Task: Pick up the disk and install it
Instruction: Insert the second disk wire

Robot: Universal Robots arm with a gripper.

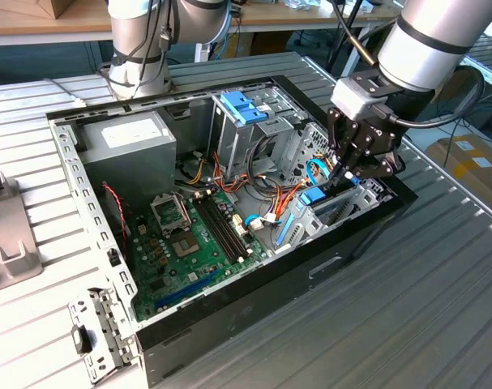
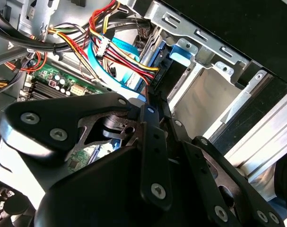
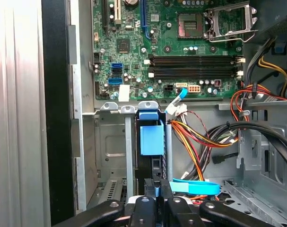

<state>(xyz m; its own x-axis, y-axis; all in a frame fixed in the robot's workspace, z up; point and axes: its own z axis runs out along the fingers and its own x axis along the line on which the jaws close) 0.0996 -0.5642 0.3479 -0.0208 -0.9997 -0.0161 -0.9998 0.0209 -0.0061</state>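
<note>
Exterior view: tool reaching down inside open PC case, sitting on ribbed grey surface.

First wrist view: fingers pinched on disk, standing on edge in drive bay, beside motherboard.

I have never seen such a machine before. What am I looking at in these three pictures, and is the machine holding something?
This is a robot arm working inside an open computer case that lies on a metal table. The exterior view is taken by a camera standing off the arm. Both wrist views come from cameras mounted on the arm near its gripper, so they look down past the black fingers into the case. Inside you see the green motherboard, bundles of coloured cables and a grey power supply. The fingers are closed around the edge of the disk, which stands upright in its metal bay with a blue plastic piece on it.
</note>
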